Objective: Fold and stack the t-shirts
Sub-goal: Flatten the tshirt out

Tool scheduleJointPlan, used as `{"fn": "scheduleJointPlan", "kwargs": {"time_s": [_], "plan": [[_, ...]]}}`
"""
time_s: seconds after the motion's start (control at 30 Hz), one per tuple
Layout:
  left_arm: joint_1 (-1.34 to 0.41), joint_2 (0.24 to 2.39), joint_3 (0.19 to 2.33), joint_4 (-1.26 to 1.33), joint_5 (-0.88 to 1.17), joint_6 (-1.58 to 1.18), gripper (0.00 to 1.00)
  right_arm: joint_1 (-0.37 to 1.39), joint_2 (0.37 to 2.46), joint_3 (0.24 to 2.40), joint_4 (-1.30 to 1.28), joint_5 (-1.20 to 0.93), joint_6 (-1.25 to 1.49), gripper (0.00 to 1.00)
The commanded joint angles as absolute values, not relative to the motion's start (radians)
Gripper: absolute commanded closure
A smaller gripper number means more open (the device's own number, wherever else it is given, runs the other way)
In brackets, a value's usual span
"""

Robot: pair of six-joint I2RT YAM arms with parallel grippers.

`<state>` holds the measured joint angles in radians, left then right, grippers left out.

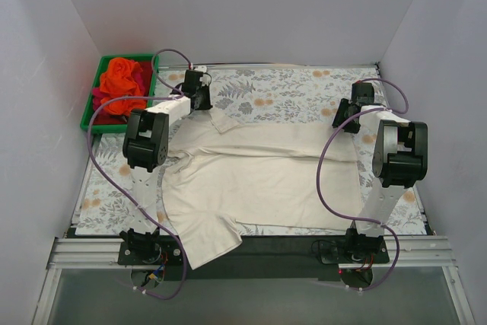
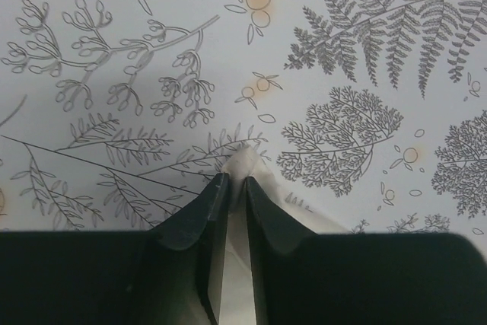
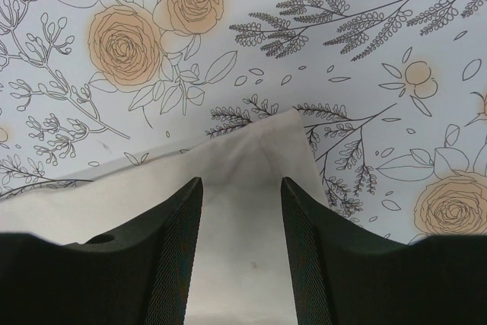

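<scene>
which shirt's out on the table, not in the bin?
The cream shirt, spread across the tablecloth. The orange shirt and the red shirt sit crumpled in the green bin at far left.

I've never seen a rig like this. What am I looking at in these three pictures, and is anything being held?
These are two robot arms bolted at the table's near edge. The wide picture looks down from above and behind them: left arm on the left, right arm on the right. The other two pictures come from a camera on each wrist; the dark shapes at the bottom are that arm's own fingers. On the flowered tablecloth lies a cream t-shirt, spread out but wrinkled. A green tray at the far left holds a crumpled orange t-shirt and a red-magenta t-shirt. The left hand is pinched shut on a corner of the cream t-shirt; the right hand is open, a finger on either side of another corner.
</scene>
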<state>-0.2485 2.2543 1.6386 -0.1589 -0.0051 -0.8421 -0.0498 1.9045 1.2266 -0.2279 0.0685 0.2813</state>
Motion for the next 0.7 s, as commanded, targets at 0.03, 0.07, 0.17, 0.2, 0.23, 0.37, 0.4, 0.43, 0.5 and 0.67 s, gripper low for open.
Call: {"fn": "scheduleJointPlan", "kwargs": {"time_s": [0.03, 0.07, 0.17, 0.2, 0.23, 0.37, 0.4, 0.43, 0.5, 0.67], "plan": [[-0.275, 2.164, 1.664, -0.233, -0.023, -0.929, 0.8, -0.048, 1.873, 1.23, -0.195, 0.069, 0.273, 0.55], [-0.275, 2.163, 1.663, -0.235, -0.017, -0.94, 0.8, -0.046, 1.873, 1.23, -0.195, 0.069, 0.273, 0.55], [-0.276, 2.161, 1.657, -0.241, -0.012, -0.979, 0.79, -0.046, 1.873, 1.227, -0.195, 0.071, 0.272, 0.55], [-0.276, 2.16, 1.655, -0.241, -0.014, -0.985, 0.79, -0.046, 1.871, 1.227, -0.195, 0.072, 0.27, 0.55], [-0.276, 2.155, 1.654, -0.241, -0.015, -0.989, 0.78, -0.048, 1.871, 1.226, -0.195, 0.074, 0.27, 0.55], [-0.278, 2.134, 1.655, -0.233, -0.041, -1.006, 0.78, -0.048, 1.867, 1.226, -0.193, 0.072, 0.27, 0.55], [-0.278, 2.131, 1.655, -0.227, -0.046, -1.006, 0.81, -0.048, 1.868, 1.227, -0.193, 0.072, 0.27, 0.55], [-0.278, 2.129, 1.658, -0.224, -0.057, -1.005, 0.83, -0.048, 1.868, 1.227, -0.192, 0.071, 0.27, 0.55], [-0.278, 2.126, 1.664, -0.222, -0.066, -1.0, 0.91, -0.046, 1.864, 1.226, -0.192, 0.072, 0.27, 0.55], [-0.278, 2.114, 1.678, -0.216, -0.106, -0.974, 1.0, -0.048, 1.862, 1.23, -0.192, 0.095, 0.259, 0.55]]}}
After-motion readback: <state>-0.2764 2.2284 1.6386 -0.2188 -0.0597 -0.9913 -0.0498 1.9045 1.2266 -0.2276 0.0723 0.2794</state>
